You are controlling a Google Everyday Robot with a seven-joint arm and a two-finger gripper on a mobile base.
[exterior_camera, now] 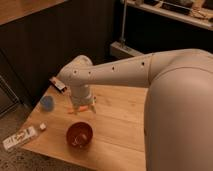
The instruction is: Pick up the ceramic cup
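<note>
The ceramic cup [47, 102] is small, light blue and cylindrical. It stands upright near the left edge of the wooden table [120, 120]. My gripper [82, 107] hangs from the white arm over the table, to the right of the cup and apart from it. It sits just behind the reddish-brown bowl [79, 135]. An orange toy carrot lies on the table beneath the gripper. The arm's wrist hides much of the gripper.
A clear bottle with a white label [19, 138] lies at the table's front left corner, with its white cap at its right end. A dark snack bar [58, 84] lies at the back left edge. Dark cabinets stand behind the table; a shelf stands at the upper right.
</note>
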